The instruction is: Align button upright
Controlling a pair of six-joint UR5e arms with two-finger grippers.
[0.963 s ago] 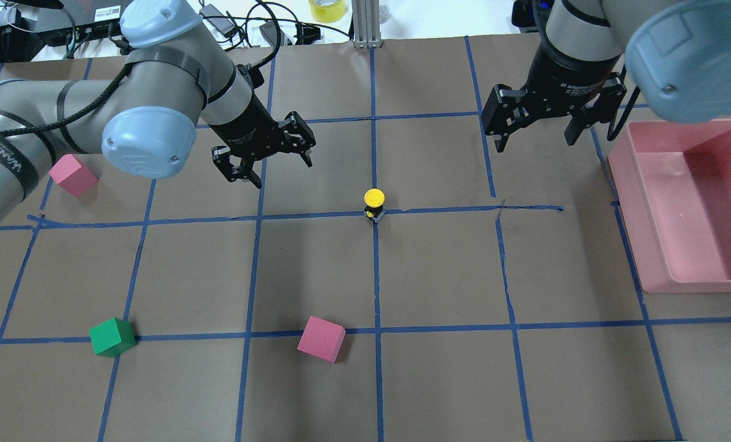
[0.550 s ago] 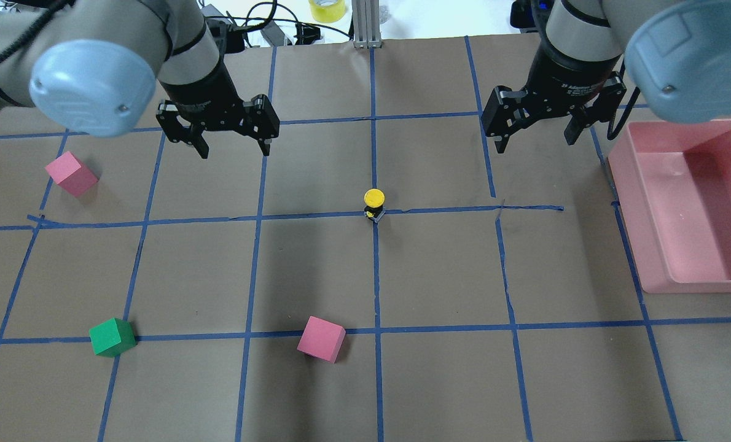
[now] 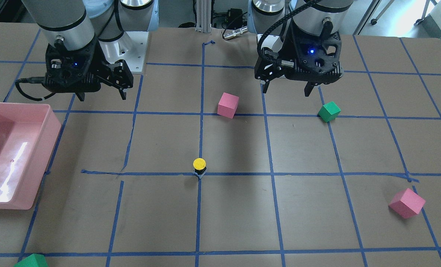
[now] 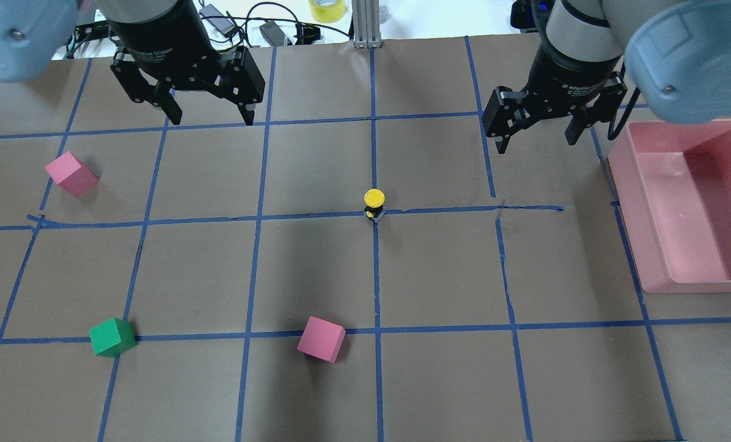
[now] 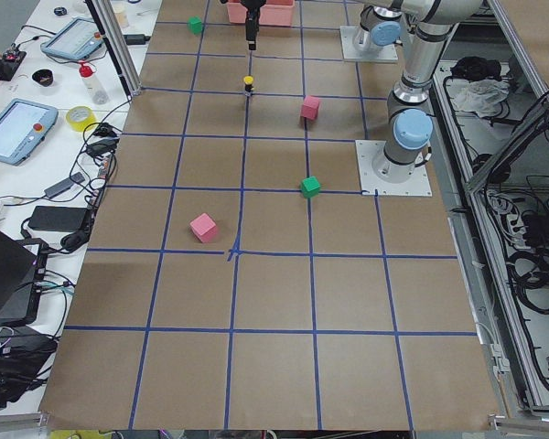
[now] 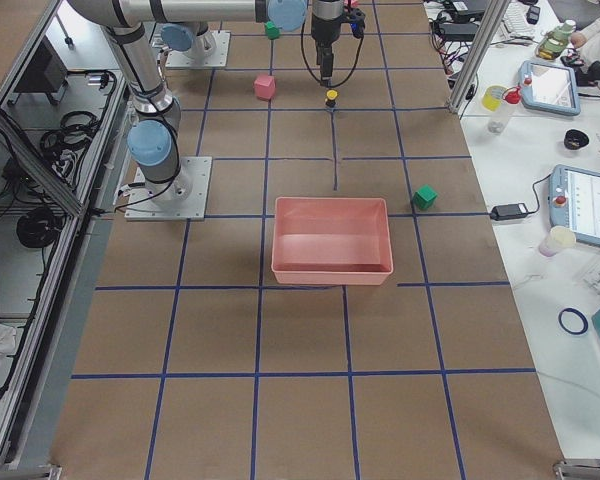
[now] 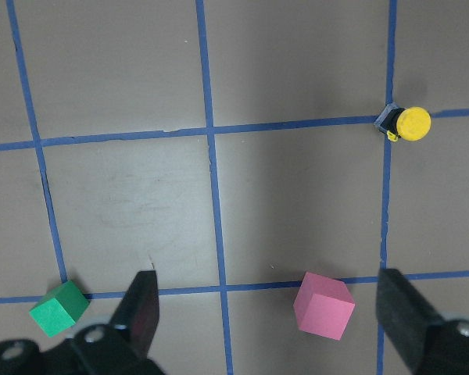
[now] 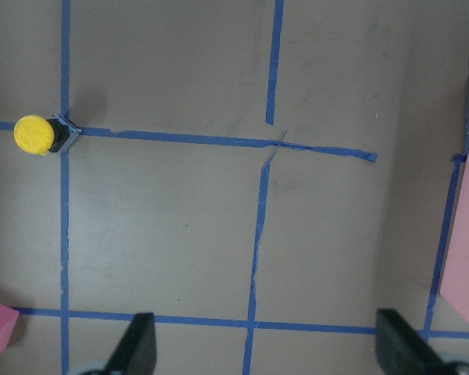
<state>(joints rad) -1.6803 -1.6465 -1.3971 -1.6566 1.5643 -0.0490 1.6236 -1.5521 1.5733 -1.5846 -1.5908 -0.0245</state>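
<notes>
The button point(image 4: 374, 202) stands upright at the table's middle on a blue tape crossing, its yellow cap on top of the black body. It also shows in the front view point(image 3: 199, 166), the left wrist view point(image 7: 406, 125) and the right wrist view point(image 8: 39, 135). My left gripper point(image 4: 212, 118) is open and empty, raised well back and to the left of the button; it also shows in the front view point(image 3: 286, 91). My right gripper point(image 4: 535, 142) is open and empty, raised to the button's right; it also shows in the front view point(image 3: 102, 97). Neither touches the button.
A pink bin point(image 4: 639, 215) stands at the right edge. A pink cube point(image 4: 70, 174) lies far left, a green cube point(image 4: 112, 336) at the near left, another pink cube point(image 4: 321, 339) near the front middle. A second green cube point(image 3: 29, 261) lies beyond the bin.
My left gripper has swung away from the button, back and to the left, and turned square to the table. The right gripper and the button have not moved.
</notes>
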